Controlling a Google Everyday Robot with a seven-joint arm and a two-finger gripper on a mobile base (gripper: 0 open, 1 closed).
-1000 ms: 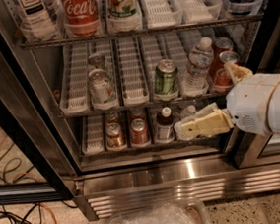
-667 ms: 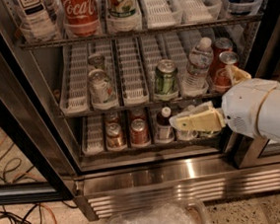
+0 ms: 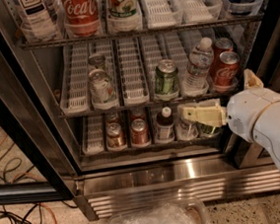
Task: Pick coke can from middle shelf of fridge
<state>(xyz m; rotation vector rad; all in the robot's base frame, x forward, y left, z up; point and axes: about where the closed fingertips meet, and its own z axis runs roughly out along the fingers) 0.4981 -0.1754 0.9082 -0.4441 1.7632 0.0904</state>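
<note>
White "Coca-Cola" script runs across the tall red bottle (image 3: 79, 6) on the top shelf (image 3: 137, 32), left of its middle. The bottle at that shelf's left end (image 3: 35, 12) bears a white label whose dark letters seem to read "TEA". At the right end of the middle shelf (image 3: 129, 106), the coke can (image 3: 226, 69) carries white script too small to read. The gripper (image 3: 216, 92) hangs just before that end, fingers (image 3: 199, 114) apart.
</note>
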